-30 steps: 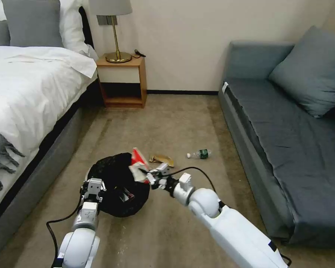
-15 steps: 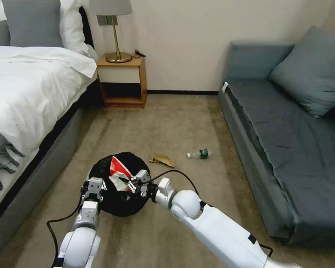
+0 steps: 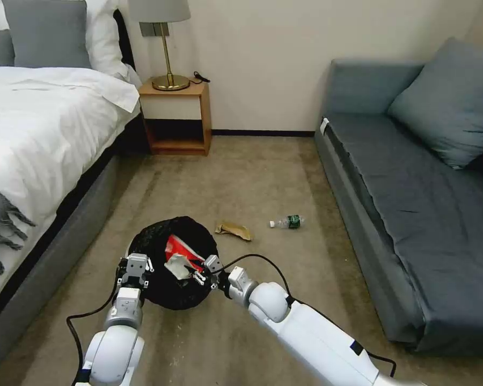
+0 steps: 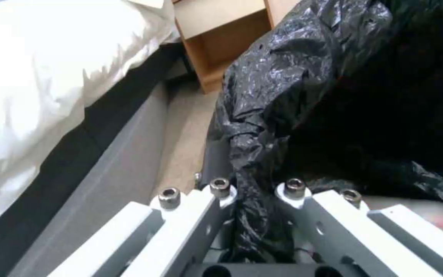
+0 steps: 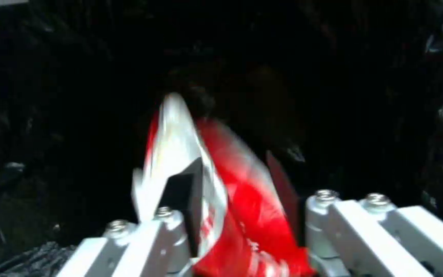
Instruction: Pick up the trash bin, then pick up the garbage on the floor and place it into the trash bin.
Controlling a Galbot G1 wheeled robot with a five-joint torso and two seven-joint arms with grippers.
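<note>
The trash bin [image 3: 169, 265], round and lined in crinkled black plastic, is hanging above the carpet [image 3: 252, 177] near the bed's edge, with the left gripper [image 3: 136, 266] pinching its bunched rim. The right gripper [image 3: 197, 269] is hovering over the opening, its fingers spread around the glossy, crumpled red-and-white packet [image 3: 180, 252]. Releasing well inside the liner looks wisest. A brown paper bag [image 3: 233, 230] and small clear bottle [image 3: 288, 221] are lying on the carpet beyond.

A tan carpet [image 3: 236, 177] covers the floor. At ten o'clock stands a bed [image 3: 43, 128] with white sheets and grey pillows. A wooden nightstand [image 3: 176, 115] with a brass lamp [image 3: 163, 45] sits at eleven o'clock against the cream wall [image 3: 284, 53]. A grey sofa [image 3: 413, 198] with a cushion [image 3: 451, 102] fills three o'clock.
</note>
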